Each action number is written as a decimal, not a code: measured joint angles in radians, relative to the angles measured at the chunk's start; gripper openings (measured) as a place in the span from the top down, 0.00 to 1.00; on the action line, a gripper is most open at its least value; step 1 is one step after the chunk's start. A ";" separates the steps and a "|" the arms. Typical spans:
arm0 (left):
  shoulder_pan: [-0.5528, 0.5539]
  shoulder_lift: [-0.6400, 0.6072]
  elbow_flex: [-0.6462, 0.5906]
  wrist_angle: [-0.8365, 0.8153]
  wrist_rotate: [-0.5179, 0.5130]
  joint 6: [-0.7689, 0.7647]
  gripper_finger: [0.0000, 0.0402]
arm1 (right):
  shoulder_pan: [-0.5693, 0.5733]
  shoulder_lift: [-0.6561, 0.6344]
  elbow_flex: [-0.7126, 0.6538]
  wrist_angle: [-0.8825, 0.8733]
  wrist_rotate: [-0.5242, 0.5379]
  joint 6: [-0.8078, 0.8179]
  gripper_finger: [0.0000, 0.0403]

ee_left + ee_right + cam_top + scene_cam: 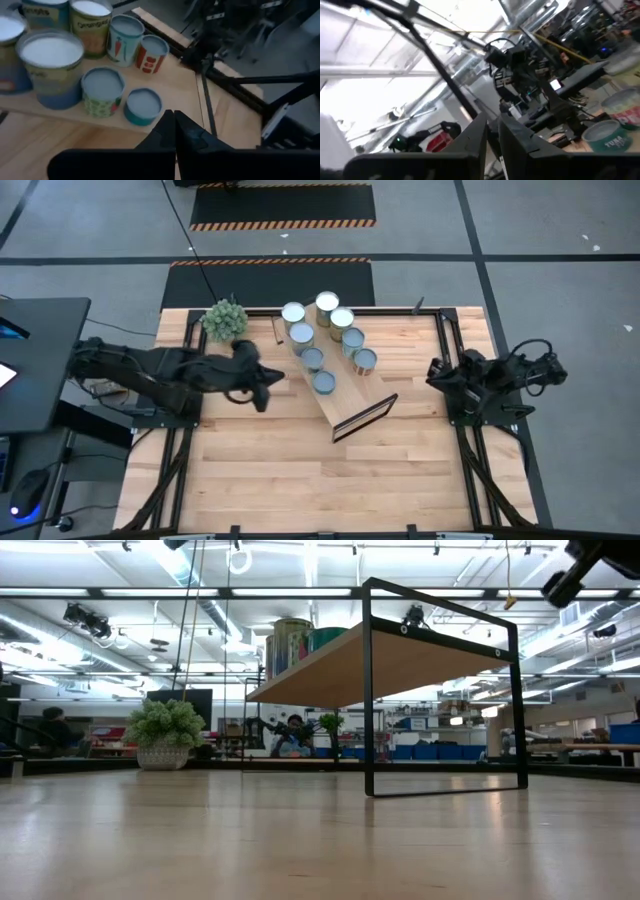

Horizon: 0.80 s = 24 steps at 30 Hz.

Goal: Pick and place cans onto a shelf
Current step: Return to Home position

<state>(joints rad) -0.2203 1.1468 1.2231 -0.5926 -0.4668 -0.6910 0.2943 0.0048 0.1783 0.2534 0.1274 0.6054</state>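
Eight cans (301, 335) sit on the shelf (350, 395). The left claw (262, 390) hangs beside it, closed and empty. The right claw (437, 370), all but closed, is at the desk (300, 480) edge.

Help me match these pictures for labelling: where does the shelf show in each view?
High view: shelf slanted mid-table, between left gripper and right gripper.
Low view: shelf centre-right, seen from underneath, dark frame nearest.
Left wrist view: shelf ahead of the left gripper, under the cans.
Right wrist view: plank unclear; only cans show.
Shared landmark: the cans standing on it.
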 joint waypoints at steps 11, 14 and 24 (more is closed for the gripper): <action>-0.002 -0.430 -0.361 0.190 0.022 0.049 1.00 | 0.000 0.000 -0.046 0.037 0.174 -0.017 0.86; -0.002 -0.532 -0.456 0.234 0.023 0.056 1.00 | 0.000 0.000 -0.046 0.031 0.218 -0.030 0.86; -0.002 -0.861 -0.743 0.374 0.022 -0.002 1.00 | 0.000 0.002 -0.046 0.010 0.461 -0.005 0.86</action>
<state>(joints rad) -0.2218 0.2863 0.4801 -0.2186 -0.4449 -0.6926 0.2943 0.0063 0.1318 0.2637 0.5888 0.6001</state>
